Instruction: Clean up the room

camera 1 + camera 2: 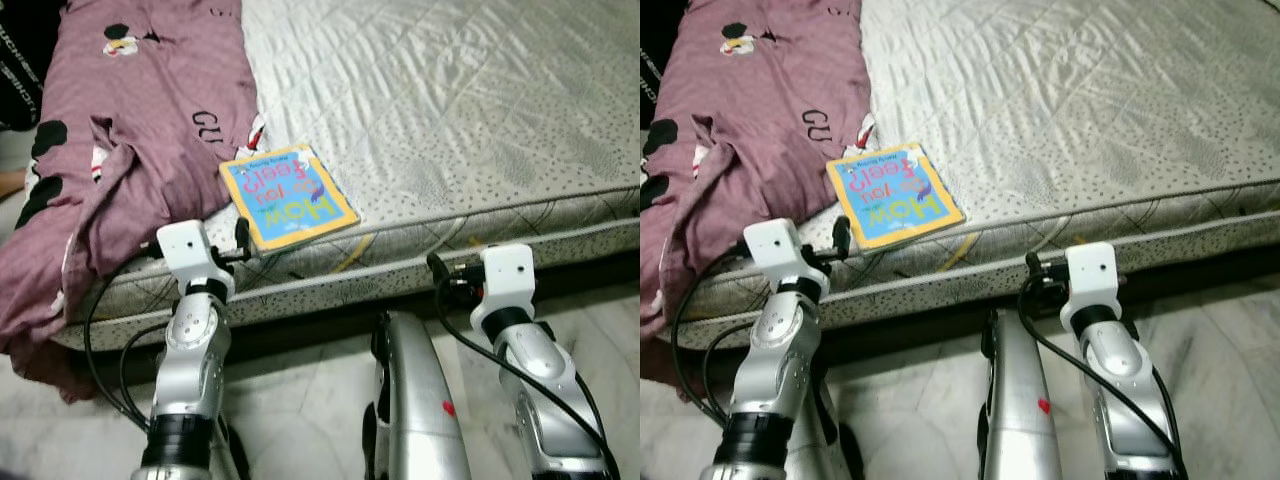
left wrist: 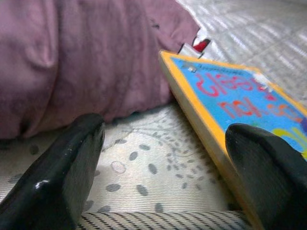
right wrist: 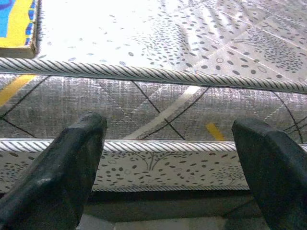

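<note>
Left gripper beside yellow-edged blue book

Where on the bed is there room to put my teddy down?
The big bare stretch of mattress right of the book is free. The left side is crowded: the purple blanket touches the book, with the open left gripper at the book's corner.

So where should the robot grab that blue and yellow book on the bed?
Probably by its near edge. The book lies flat by the mattress edge, its corner toward the left gripper, whose open fingers are level with it. Coming in from the bed's side, one finger could likely slide under and one over the cover.
</note>
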`<state>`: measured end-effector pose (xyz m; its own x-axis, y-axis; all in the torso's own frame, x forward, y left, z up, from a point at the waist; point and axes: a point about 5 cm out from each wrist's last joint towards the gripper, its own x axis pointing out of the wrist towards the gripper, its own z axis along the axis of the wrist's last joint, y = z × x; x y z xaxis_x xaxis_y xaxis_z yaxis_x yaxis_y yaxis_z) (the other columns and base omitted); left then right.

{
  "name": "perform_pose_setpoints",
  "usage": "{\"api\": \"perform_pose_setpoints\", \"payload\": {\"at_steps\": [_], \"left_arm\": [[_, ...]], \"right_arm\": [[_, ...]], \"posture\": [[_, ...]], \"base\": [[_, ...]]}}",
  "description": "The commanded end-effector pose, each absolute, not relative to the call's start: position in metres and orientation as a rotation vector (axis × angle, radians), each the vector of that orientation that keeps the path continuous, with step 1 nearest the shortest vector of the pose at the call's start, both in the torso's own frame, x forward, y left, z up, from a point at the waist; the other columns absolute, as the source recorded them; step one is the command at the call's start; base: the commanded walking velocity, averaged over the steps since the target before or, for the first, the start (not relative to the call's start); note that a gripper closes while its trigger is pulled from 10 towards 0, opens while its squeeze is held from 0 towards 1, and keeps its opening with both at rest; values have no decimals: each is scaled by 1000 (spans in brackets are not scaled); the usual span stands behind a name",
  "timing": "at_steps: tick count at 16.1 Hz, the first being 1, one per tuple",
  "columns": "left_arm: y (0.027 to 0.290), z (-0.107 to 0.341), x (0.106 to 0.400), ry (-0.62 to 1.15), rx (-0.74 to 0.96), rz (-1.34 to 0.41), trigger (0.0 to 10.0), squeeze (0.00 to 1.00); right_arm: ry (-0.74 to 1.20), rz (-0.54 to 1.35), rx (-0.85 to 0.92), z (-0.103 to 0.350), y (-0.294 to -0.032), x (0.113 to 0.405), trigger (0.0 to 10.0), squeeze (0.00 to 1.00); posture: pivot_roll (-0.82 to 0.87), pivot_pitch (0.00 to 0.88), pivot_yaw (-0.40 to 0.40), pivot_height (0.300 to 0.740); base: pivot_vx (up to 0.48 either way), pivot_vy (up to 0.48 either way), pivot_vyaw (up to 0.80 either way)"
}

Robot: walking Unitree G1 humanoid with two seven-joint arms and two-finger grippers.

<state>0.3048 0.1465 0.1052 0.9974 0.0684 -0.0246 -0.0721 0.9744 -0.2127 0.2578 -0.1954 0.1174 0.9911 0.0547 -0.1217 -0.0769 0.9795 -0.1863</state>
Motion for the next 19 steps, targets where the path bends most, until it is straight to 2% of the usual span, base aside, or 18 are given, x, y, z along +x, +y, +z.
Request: {"api": "perform_pose_setpoints", "payload": {"at_steps": [1,10,13,16,17,18,19], "left_arm": [[153,105,310,28,-218,78,10000,0],[139,94,341,132,-366,-22,10000,0],[123,86,347,218,-399,-93,10000,0],[102,71,344,328,-520,-202,10000,0],[95,68,343,348,-601,-249,3608,0],[92,67,342,350,-660,-276,0,0],[86,64,340,376,-739,-326,0,0]], "right_arm": [[110,58,-194,117,-195,257,10000,0],[84,56,-206,124,-192,262,10000,0],[77,51,-215,125,-193,263,10000,0],[67,48,-225,126,-191,265,10000,0],[63,45,-229,126,-191,266,10000,0],[62,44,-232,126,-191,267,10000,0],[57,43,-237,127,-191,269,10000,0]], "posture": [[-141,115,24,446],[-175,108,27,446],[-181,104,31,446],[-185,96,36,446],[-185,88,37,446],[-186,82,37,446],[-183,72,36,446]], "base": [[0,0,0],[0,0,0],[0,0,0],[0,0,0],[0,0,0],[0,0,0],[0,0,0]]}}
